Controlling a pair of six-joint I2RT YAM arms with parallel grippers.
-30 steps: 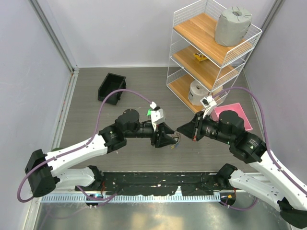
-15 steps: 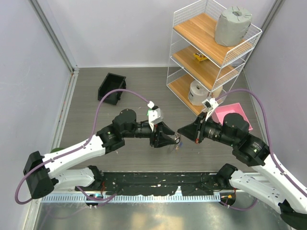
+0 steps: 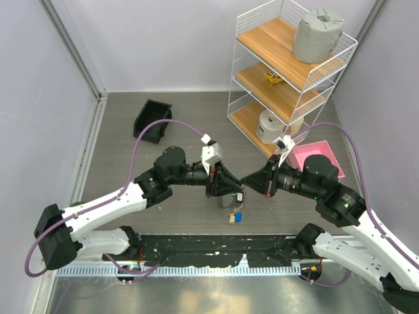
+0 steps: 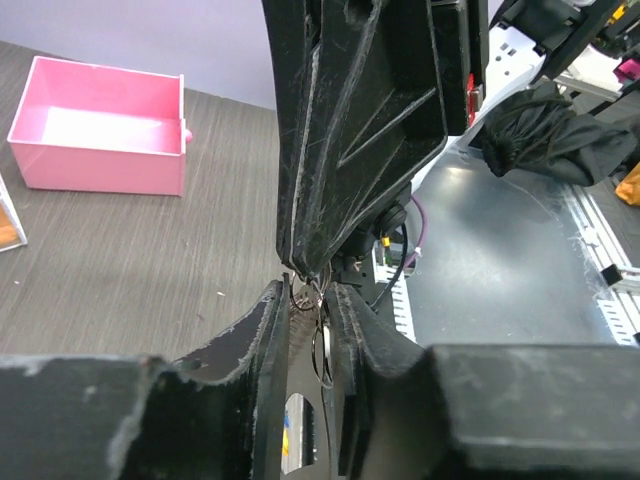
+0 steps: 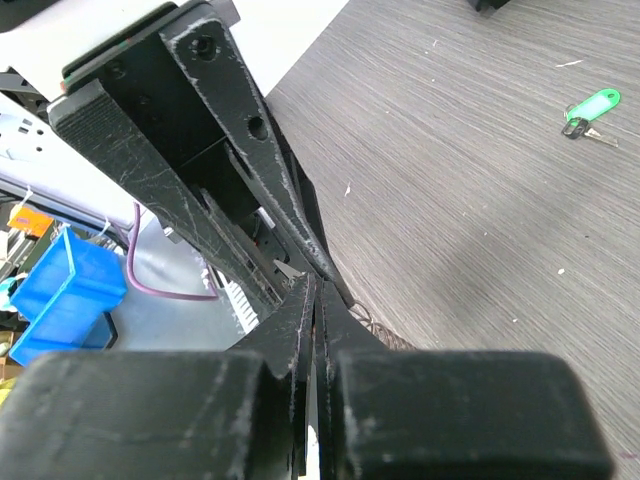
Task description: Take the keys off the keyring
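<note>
The keys [image 3: 234, 216], one blue head and one yellow showing, now dangle well below where they sat half a second ago. They hang above the tabletop [image 3: 177, 118] from the keyring [image 4: 320, 345]. The left hand [image 3: 237, 190] is closing on the ring's wire. The right hand [image 3: 249, 181] meets it tip to tip, fingers pressed together, on what I cannot tell. Both hands have barely shifted. I judge the bunch now hangs free for working a key off; none looks off yet.

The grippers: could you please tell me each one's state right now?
Left gripper: partly open, closing on the keyring.
Right gripper: closed; contents cannot be told.
</note>
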